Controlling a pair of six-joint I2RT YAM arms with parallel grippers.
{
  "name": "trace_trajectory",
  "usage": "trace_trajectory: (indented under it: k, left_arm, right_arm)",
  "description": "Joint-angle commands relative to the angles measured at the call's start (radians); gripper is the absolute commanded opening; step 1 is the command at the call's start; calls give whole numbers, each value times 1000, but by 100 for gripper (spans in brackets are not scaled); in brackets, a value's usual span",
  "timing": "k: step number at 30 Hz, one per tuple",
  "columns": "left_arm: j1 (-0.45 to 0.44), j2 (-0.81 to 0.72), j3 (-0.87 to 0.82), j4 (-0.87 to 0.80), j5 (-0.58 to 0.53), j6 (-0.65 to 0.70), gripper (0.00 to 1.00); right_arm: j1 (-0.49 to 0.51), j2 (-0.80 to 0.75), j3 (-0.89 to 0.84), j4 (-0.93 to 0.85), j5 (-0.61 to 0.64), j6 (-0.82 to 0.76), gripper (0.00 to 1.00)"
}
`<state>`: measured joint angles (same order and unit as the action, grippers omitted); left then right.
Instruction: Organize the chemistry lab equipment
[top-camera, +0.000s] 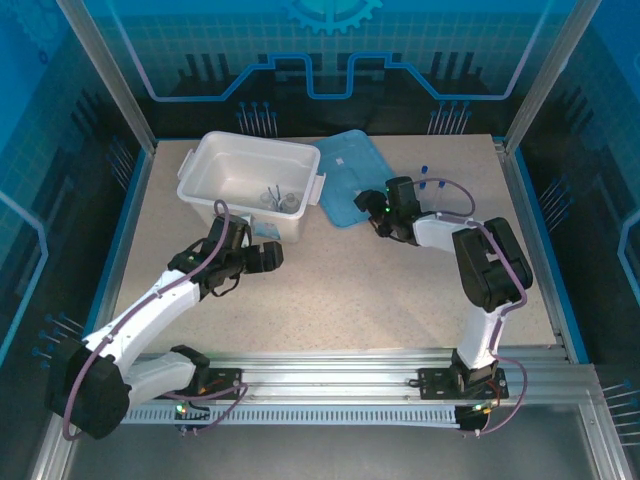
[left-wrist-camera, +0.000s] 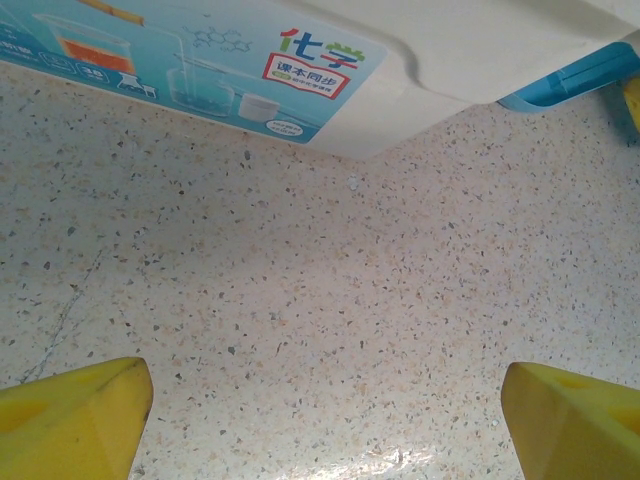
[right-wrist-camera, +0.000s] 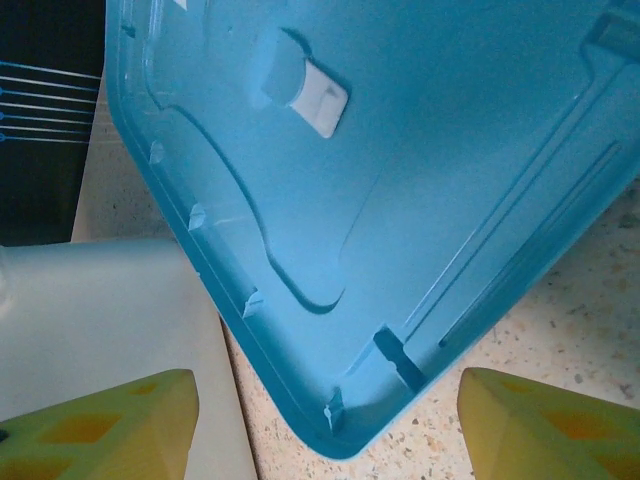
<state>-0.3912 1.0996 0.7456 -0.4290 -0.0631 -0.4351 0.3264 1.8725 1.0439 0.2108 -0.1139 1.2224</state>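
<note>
- The clear glassware (top-camera: 277, 198) sits inside the white bin (top-camera: 192, 175), toward its near right corner. In the top view the pieces look like small beakers or a flask, but they are too small to tell apart.
- Glass like this is likely light, rigid, slick and brittle. A gentle pinch across the wall or neck, just under the rim, seems safest. It should not be squeezed hard enough to crack or knocked against its neighbours.
- On the desk (top-camera: 350, 290), far and right of the right arm, lie thin slivers with blue tips, probably the capped tubes (top-camera: 426, 170). Slim and round, they would tend to roll, so a hold across the middle of the shaft suits them.
- The left end effector (left-wrist-camera: 330, 420) is spread wide, with nothing between its yellow wedge-shaped fingertips. It hovers over bare desk on the near side of the bin's wall, which carries a printed label (left-wrist-camera: 200, 60).
- The right end effector (right-wrist-camera: 330, 430) is likewise spread and empty. It is above the near corner of the light-blue lid (right-wrist-camera: 400, 150), which lies on the desk just right of the bin.
- The lid is thin, glossy moulded plastic with ribs and a white tab. The bin is matte, opaque plastic with rounded edges. The desk is a speckled, stone-like beige surface.
</note>
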Motion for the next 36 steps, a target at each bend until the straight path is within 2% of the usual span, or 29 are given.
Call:
trace_trajectory:
  k: [1,11,18,27,36]
  left_arm:
    - [-8,-15,8,-8,-15,22,91]
    - [-9,-10,15,-19,-14,21,91]
    - [-9,-17,18,-33,-24,16,91]
    - [-9,-6,13,-24,-14,5,91]
    - [-11,3,10,-19,-9,3,91]
  right_arm:
    - [-12,20,-26,14,-11,27,70]
    - [-28,64,-29,42,-28,63,69]
    - [-30,90,18,-11,-33,84,68]
    - [-29,155,55,127,-58,159,65]
    - [-16,203,107,194,-55,198,61]
